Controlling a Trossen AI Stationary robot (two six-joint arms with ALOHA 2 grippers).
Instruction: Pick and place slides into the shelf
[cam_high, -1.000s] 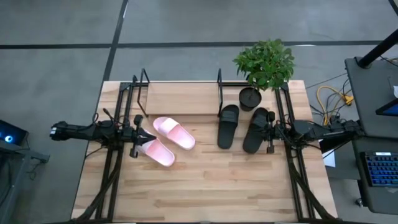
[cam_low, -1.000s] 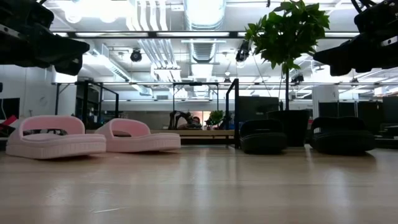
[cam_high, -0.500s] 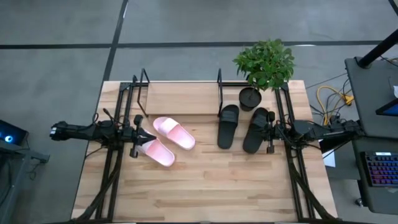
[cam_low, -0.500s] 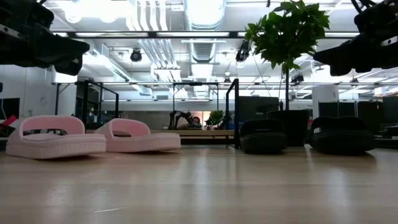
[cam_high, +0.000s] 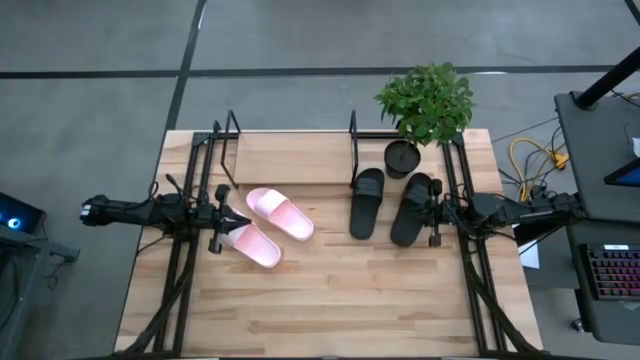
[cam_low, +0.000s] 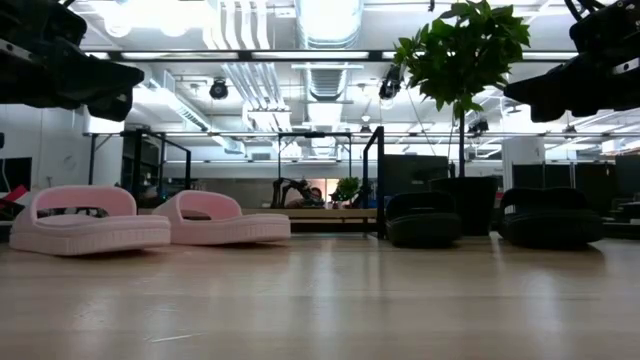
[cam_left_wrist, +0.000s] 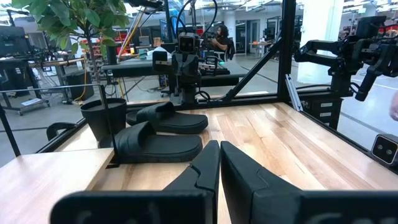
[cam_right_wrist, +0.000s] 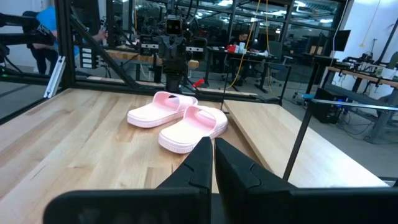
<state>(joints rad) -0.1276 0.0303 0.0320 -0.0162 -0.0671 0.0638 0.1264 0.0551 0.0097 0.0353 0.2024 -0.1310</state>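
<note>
Two dark arms reaching inward, level above the light wooden table (cam_high: 330, 300); low black-rod shelf (cam_high: 290, 160) at the far edge. Left gripper (cam_high: 232, 216) clenched, empty, over the pale pink slides (cam_high: 270, 228); right gripper (cam_high: 428, 210) clenched, empty, beside the matte black slides (cam_high: 390, 204).

Two dark slender arms (cam_high: 140, 211), black cabling.

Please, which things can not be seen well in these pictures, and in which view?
- Low view: the shelf shows thin uprights; the pink slides cover part of its board.
- High view: the plant leaves cover part of the table's far edge.
- High view: the left gripper and right gripper each cover part of a slide.
</note>
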